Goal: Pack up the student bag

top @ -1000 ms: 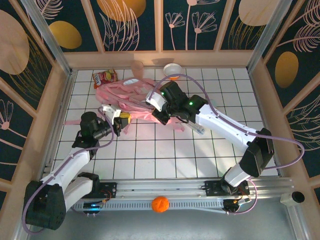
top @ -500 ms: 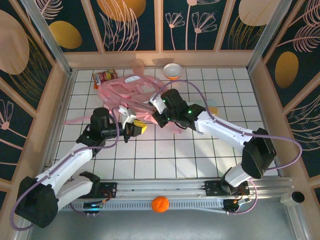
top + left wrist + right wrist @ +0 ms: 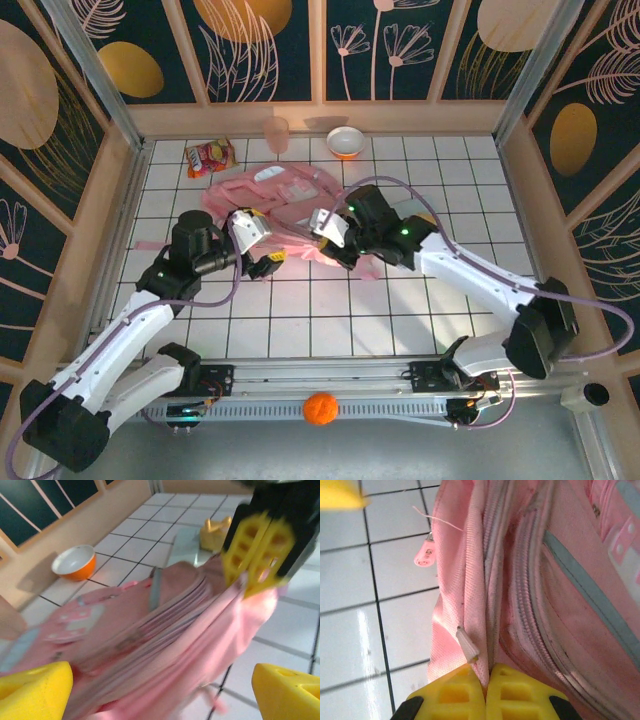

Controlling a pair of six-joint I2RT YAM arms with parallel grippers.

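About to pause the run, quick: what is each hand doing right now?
Left hand: open, fingers wide apart.
Right hand: closed, pinching the bag fabric.

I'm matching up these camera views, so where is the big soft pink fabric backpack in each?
Top external: soft pink fabric backpack just above and left of centre.
Left wrist: backpack across centre and lower left.
Right wrist: backpack across centre and right.
Shared landmark: right gripper pinching its fabric.

The student bag (image 3: 283, 195) lies on the table (image 3: 400, 310) — bowl (image 3: 345, 142) behind-right, packet (image 3: 209, 156) behind-left.
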